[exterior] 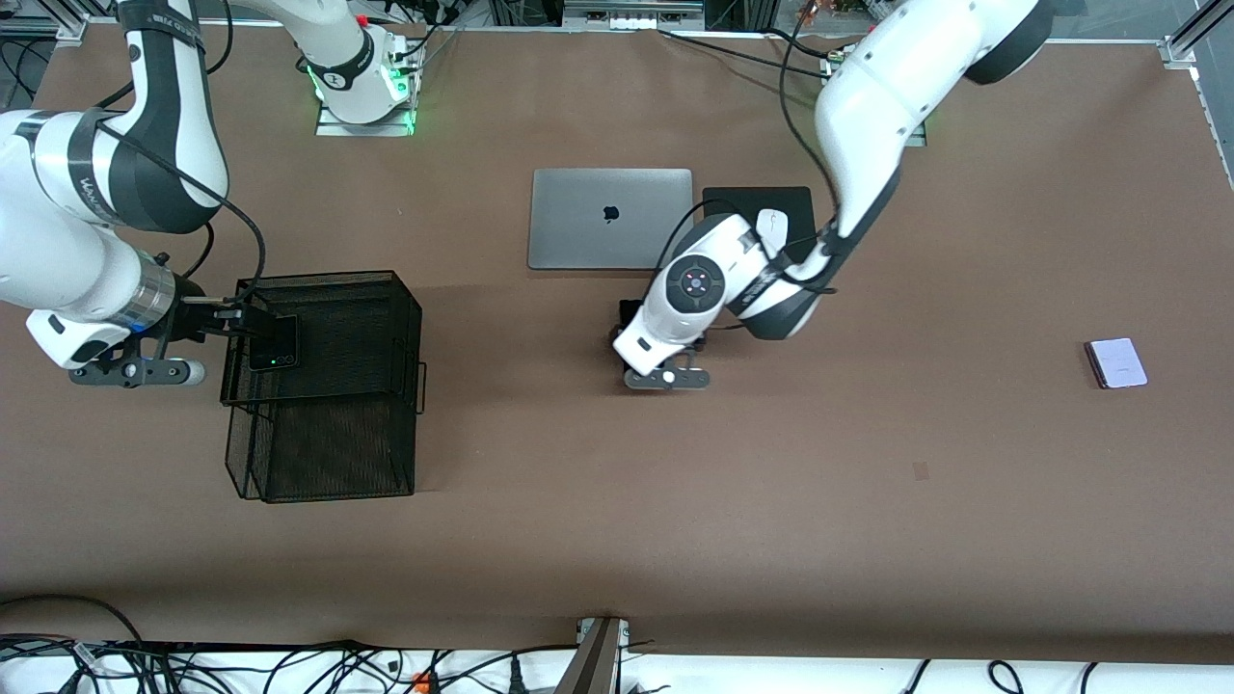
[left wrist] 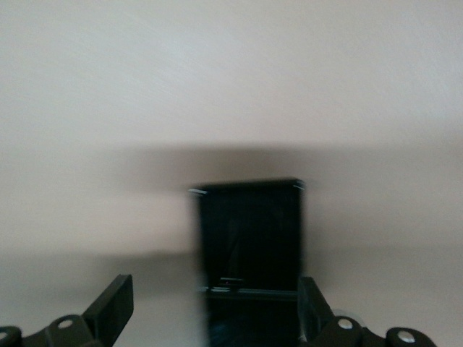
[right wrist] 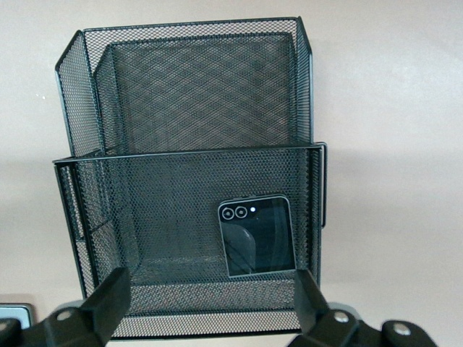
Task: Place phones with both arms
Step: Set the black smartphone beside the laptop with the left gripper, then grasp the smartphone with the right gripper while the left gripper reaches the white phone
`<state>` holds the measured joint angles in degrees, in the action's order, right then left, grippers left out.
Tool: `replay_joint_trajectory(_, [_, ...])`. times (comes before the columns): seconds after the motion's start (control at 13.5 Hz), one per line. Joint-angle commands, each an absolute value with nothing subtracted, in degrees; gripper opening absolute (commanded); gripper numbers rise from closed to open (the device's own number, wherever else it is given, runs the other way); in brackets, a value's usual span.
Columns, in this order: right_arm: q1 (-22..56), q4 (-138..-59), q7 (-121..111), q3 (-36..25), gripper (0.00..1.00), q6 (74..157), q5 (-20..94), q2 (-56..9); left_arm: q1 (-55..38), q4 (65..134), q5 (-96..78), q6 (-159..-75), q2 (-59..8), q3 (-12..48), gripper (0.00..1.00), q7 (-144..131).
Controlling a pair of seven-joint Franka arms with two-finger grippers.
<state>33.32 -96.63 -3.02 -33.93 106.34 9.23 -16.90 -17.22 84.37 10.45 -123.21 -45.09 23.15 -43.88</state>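
A small squarish black phone (exterior: 273, 344) (right wrist: 255, 237) lies in the upper tier of a black mesh basket (exterior: 386, 318). My right gripper (right wrist: 210, 303) (exterior: 241, 323) is over that tier's rim, open, with nothing between its fingers. A long slim black phone (left wrist: 249, 238) rests on the table, nearer to the front camera than the laptop. My left gripper (left wrist: 215, 307) is low over it and open; one finger (left wrist: 315, 311) is beside the phone's edge, the other (left wrist: 116, 307) stands well apart from it. In the front view the left hand hides this phone. A pale lavender phone (exterior: 1116, 363) lies toward the left arm's end.
A silver laptop (exterior: 610, 218) lies closed mid-table, with a white mouse (exterior: 771, 229) on a black pad (exterior: 733, 200) beside it. The basket's lower tier (exterior: 328, 448) juts out toward the front camera. The long black phone lies between the basket and the lavender phone.
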Motion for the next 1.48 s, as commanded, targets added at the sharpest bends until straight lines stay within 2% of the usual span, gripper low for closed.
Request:
replay_joint_trajectory(0.0, [34.62,-95.62,-1.24,-33.75,1.00,105.64,10.02,-17.57,-8.48,85.61,11.60,-112.10,-37.19,23.11,1.00,-36.60])
replay_joint_trajectory(0.22, [38.04,-94.67,4.46,-33.75,1.00,106.17,10.55,-19.85,5.05,85.34,11.69,-105.13,-35.69,23.03,1.00,-23.24])
replay_joint_trajectory(0.59, [43.50,-90.53,11.68,-32.70,1.00,106.70,13.26,-25.13,23.00,85.96,21.15,-104.85,-37.70,22.94,1.00,-14.77])
replay_joint_trajectory(0.67, [43.85,-89.57,13.86,-31.30,1.00,107.48,13.62,-26.53,26.42,86.13,23.18,-104.85,-38.14,22.94,1.00,-13.98])
replay_joint_trajectory(0.89, [43.24,-84.31,26.32,-19.90,1.00,111.69,12.84,-31.53,35.12,86.66,26.97,-105.64,-39.72,22.68,1.00,-4.70])
replay_joint_trajectory(1.11, [44.03,-76.93,39.60,-11.46,1.00,112.67,9.51,-37.86,43.04,87.79,27.16,-112.38,-41.21,22.68,1.00,3.23])
replay_joint_trajectory(1.26, [44.29,-70.43,46.38,-5.48,1.00,113.46,6.17,-43.04,47.35,90.60,27.07,-121.07,-43.15,22.67,1.00,6.84])
replay_joint_trajectory(1.41, [46.57,-65.94,48.60,-3.52,1.00,113.90,4.14,-47.88,49.91,94.20,26.98,-127.86,-43.68,22.68,1.00,8.44])
